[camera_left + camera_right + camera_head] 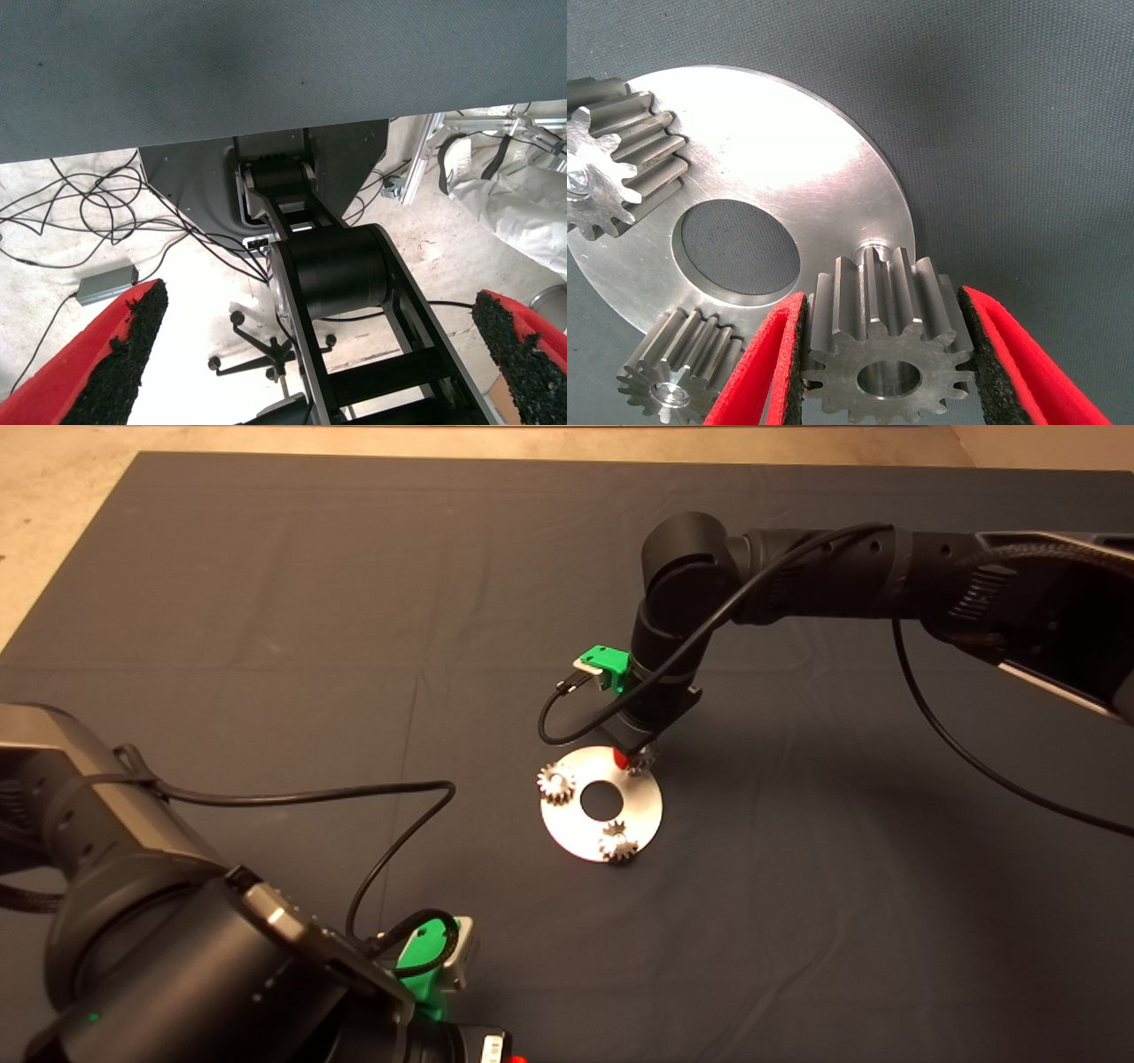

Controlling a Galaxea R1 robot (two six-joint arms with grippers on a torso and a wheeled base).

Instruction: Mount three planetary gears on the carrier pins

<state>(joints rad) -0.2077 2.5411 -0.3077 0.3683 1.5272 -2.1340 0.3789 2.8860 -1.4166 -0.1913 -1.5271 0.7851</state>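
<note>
The silver round plate (651, 808) lies mid-mat and also shows in the right wrist view (788, 168). Two planetary gears (556, 784) (619, 841) sit on carrier pins; the pin tips show in their centres (578, 181) (671, 396). My right gripper (631, 760) reaches down at the plate's far right edge. It is shut on the third gear (886, 354), with a pad (788, 354) against each side. That gear (641, 759) stands level over the plate's rim. I cannot tell whether its pin is in the hole. My left gripper (434, 965) is parked at the lower left, open and empty (321, 297).
The dark mat (266, 646) covers the table, with pale floor beyond its far edge. A black cable (567, 717) loops from the right wrist near the plate. The left wrist view looks past the mat's edge at floor cables (97, 212) and a robot base (337, 274).
</note>
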